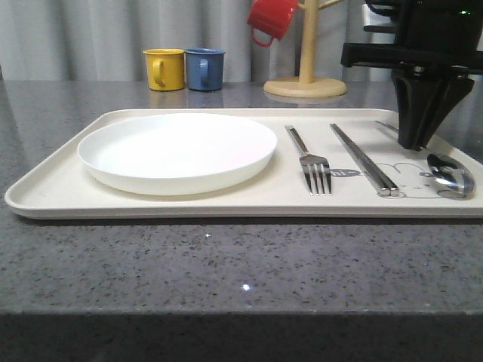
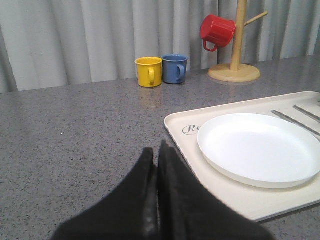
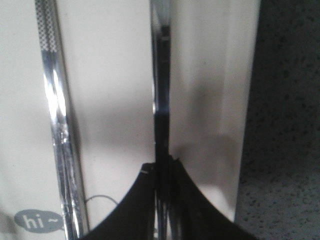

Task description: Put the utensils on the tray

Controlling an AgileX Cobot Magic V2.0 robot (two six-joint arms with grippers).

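Grey speckled counter (image 1: 226, 264), pale curtain (image 2: 75, 35) behind. Right gripper (image 1: 416, 143) down over the tray's (image 1: 189, 204) right end, fingers (image 3: 172, 200) pinched together on the spoon (image 1: 451, 178) handle, which runs out between them in the right wrist view; bowl lying just beyond, near the tray's right front corner. Chopsticks (image 1: 364, 160) flat on the tray beside the spoon, laid together, tips by the grey "hi" bubble (image 3: 34, 221). Fork (image 1: 311, 164) next over, tines toward the front edge. Plate (image 1: 177, 151) on the tray's left half, apart from the fork. Left gripper (image 2: 157, 185) held back from the tray, fingers (image 2: 142, 200) pressed together, holding nothing. Farther back: yellow mug (image 1: 164, 69) and blue mug (image 1: 204, 69) touching side by side, red mug (image 1: 271, 18) hung on a wooden stand (image 1: 306, 75).
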